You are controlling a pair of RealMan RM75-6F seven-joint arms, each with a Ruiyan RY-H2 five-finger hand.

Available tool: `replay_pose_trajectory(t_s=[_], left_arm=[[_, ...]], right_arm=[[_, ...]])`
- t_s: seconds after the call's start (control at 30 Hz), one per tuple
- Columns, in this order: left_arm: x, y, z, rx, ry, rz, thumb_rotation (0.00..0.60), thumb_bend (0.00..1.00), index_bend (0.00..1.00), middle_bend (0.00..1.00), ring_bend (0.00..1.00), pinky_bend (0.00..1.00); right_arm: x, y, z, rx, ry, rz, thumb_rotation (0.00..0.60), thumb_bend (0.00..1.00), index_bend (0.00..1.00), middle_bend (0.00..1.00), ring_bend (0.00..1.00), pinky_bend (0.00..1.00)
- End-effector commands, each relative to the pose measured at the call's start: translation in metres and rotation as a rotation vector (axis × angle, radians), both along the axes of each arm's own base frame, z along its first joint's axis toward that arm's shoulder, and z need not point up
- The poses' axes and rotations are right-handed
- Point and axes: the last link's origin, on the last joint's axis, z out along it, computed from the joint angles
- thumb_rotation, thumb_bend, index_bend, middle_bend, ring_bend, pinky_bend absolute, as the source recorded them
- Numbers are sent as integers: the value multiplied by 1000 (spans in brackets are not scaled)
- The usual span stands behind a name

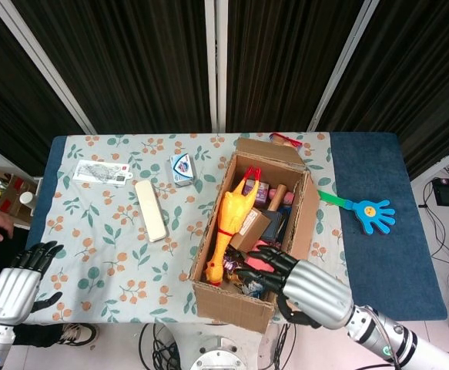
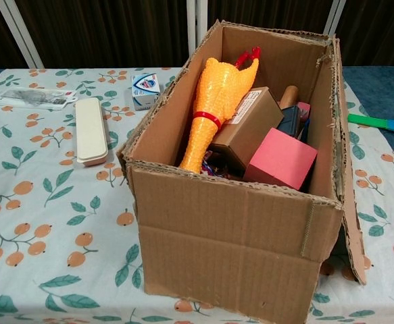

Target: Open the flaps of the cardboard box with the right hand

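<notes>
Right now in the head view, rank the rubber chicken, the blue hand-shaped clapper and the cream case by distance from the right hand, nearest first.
1. Rubber chicken: inside the cardboard box, just up-left of the right hand.
2. Blue hand-shaped clapper: on the blue mat, up-right of the hand.
3. Cream case: on the floral cloth, far left.

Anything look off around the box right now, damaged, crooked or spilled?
Nothing has spilled. The cardboard box sits skewed to the table edge, its rims are ragged, and the right side flap hangs down torn along its edge. The rubber chicken leans tilted inside, its head down below the rim. The right hand hovers over the near corner.
</notes>
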Motion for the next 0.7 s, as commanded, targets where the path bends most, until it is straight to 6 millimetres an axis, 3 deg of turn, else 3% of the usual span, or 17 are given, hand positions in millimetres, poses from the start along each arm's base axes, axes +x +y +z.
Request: replay_pose_trajectory(t_s=[0.03, 0.1, 0.33, 0.5, 0.7], left_arm=[[-2, 0, 0, 6, -11, 3, 600, 0, 144, 135, 139, 233], [-4, 0, 0, 11, -17, 5, 600, 0, 144, 135, 139, 233], [-8, 2, 2, 31, -26, 6, 600, 0, 144, 135, 139, 233], [-12, 9, 5, 51, -10, 28, 600, 0, 144, 135, 139, 232], [-19, 17, 9, 76, 2, 71, 600, 0, 144, 132, 139, 232]], right_arm=[[-85, -12, 5, -397, 389, -130, 600, 588, 0, 32, 0, 0], [-121, -9, -4, -520, 483, -228, 600, 484, 0, 0, 0, 0], [-215, 16, -33, -741, 396, -624, 600, 440, 0, 0, 0, 0], [-238, 22, -41, -795, 381, -684, 600, 475, 0, 0, 0, 0], [-242, 18, -43, -803, 375, -723, 600, 501, 0, 0, 0, 0]])
